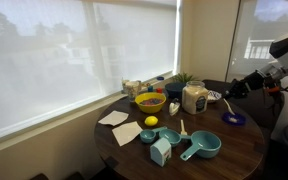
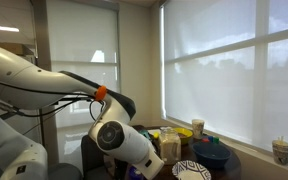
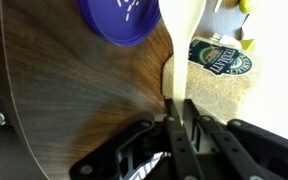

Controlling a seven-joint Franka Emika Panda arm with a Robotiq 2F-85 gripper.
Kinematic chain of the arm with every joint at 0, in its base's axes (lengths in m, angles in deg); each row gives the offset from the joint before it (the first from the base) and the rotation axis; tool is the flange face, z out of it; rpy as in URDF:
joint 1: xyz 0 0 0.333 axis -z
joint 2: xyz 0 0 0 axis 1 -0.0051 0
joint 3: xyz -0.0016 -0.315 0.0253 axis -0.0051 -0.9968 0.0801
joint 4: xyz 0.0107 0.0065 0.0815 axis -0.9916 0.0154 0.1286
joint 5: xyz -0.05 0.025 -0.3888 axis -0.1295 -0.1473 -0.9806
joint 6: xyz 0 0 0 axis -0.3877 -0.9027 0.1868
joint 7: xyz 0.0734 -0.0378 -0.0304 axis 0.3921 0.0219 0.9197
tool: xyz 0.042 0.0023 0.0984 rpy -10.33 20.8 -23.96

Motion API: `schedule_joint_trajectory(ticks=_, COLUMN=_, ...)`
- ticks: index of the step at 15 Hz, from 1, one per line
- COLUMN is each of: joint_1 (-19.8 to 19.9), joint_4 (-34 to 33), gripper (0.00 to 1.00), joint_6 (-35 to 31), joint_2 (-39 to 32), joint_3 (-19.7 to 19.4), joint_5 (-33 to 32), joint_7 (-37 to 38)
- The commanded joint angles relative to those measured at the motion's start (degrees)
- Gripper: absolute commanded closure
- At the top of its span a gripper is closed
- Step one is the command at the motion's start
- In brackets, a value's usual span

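Gripper (image 3: 177,112) was clamped shut on a pale utensil handle (image 3: 181,35), purple dish (image 3: 119,20) just beside it, above wood table (image 3: 74,95)

Black hand (image 3: 177,112), cream spatula (image 3: 180,40), purple plate (image 3: 124,20) on a dark brown wood-grain desk (image 3: 74,90); yellow bowl (image 1: 150,101), yellow lemon (image 1: 151,122), teal cups (image 1: 202,147), white napkins (image 1: 114,118), green-and-white label (image 3: 221,57)
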Motion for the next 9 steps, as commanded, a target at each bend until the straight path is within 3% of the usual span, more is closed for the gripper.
schedule_joint_trajectory(ticks=1, joint_1=0.0, joint_4=0.0, gripper=0.88, joint_6=-0.02, joint_2=0.01, joint_3=-0.08, joint_5=-0.01, joint_7=0.0)
schedule_joint_trajectory(ticks=3, joint_1=-0.04, joint_4=0.02, gripper=0.88, joint_6=-0.02, joint_2=-0.02, joint_3=-0.08, joint_5=-0.01, joint_7=0.0)
schedule_joint_trajectory(ticks=4, joint_1=-0.08, joint_4=0.03, gripper=0.97, joint_6=-0.02, joint_2=-0.04, joint_3=-0.08, joint_5=-0.01, joint_7=0.0)
schedule_joint_trajectory(ticks=7, joint_1=-2.03, joint_4=-0.18, gripper=0.97, joint_6=6.35, joint_2=1.71, joint_3=-4.27, joint_5=0.49, joint_7=-6.07)
schedule_joint_trajectory(ticks=8, joint_1=-1.78, joint_4=-0.15, gripper=0.97, joint_6=7.27, joint_2=1.39, joint_3=-4.73, joint_5=-0.16, joint_7=-7.83)
schedule_joint_trajectory(ticks=9, joint_1=1.6, joint_4=-0.55, gripper=0.97, joint_6=10.52, joint_2=0.4, joint_3=-2.58, joint_5=3.65, joint_7=-11.99)
